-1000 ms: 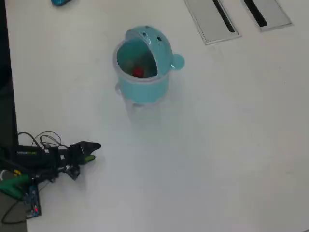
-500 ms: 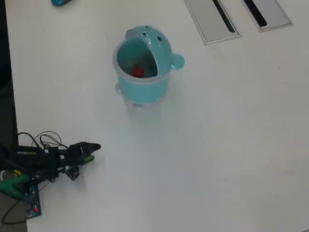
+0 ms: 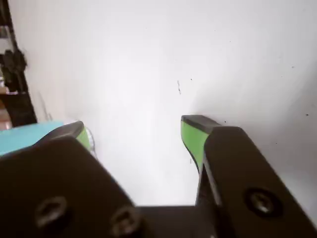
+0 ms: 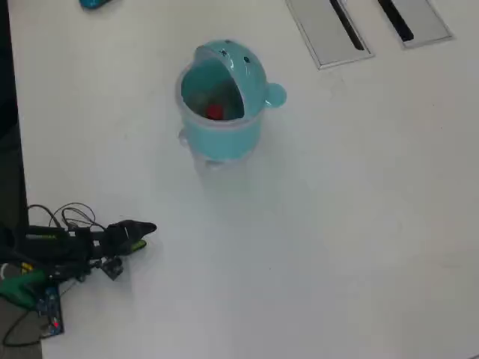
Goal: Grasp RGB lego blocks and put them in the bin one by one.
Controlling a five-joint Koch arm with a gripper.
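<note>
White table [image 4: 359, 224]: empty pincer [image 3: 136, 136] agape, no legible writing.

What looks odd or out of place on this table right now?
Nothing stands out. The bin stands upright with a red block inside, no blocks lie loose on the table, and the claw is open and empty over bare surface.

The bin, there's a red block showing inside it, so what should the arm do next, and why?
Probably nothing more than hold its retracted pose. The gripper is open and empty at the table's left edge in the overhead view, the red block lies inside the bin, and no other block shows on the table.
</note>
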